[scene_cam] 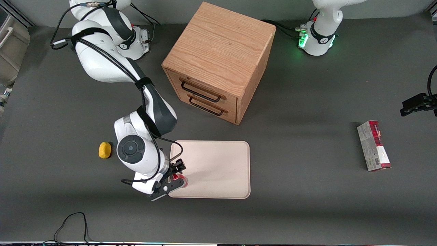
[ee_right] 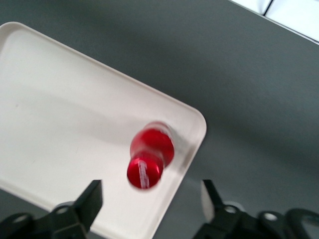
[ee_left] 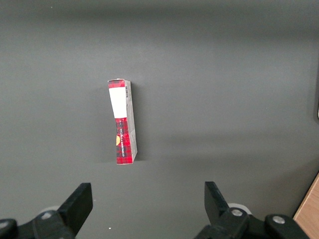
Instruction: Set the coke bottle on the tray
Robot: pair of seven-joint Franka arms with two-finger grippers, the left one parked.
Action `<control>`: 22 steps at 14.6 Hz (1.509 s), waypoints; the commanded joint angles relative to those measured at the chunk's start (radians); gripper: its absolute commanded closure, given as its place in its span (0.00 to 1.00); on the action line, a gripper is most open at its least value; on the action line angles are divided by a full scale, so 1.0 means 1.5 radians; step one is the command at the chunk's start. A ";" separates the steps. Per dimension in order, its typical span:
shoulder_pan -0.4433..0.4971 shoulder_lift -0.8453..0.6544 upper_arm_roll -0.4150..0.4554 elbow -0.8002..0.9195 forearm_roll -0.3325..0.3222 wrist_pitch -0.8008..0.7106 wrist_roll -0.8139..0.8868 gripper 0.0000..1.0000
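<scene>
The coke bottle (scene_cam: 179, 177) is small, glossy and red. It stands upright on the pale beige tray (scene_cam: 218, 167), close to the tray's corner nearest the front camera at the working arm's end. The right wrist view looks down on the bottle's red cap (ee_right: 144, 172), with the tray (ee_right: 60, 109) under it. My right gripper (scene_cam: 177, 176) hangs over that corner, open. Its two black fingers stand wide apart on either side of the bottle, clear of it, as the right wrist view of the gripper (ee_right: 151, 201) also shows.
A wooden drawer cabinet (scene_cam: 218, 65) stands farther from the front camera than the tray. A yellow lump (scene_cam: 104, 150) lies beside the arm. A red-and-grey carton (scene_cam: 374, 146) lies toward the parked arm's end, also in the left wrist view (ee_left: 122, 122).
</scene>
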 commanded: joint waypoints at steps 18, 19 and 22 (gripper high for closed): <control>-0.180 -0.586 -0.087 -0.464 0.073 -0.211 0.016 0.00; -0.180 -0.609 -0.110 -0.500 0.085 -0.181 0.011 0.00; -0.198 -0.617 -0.131 -0.519 0.088 -0.171 -0.090 0.00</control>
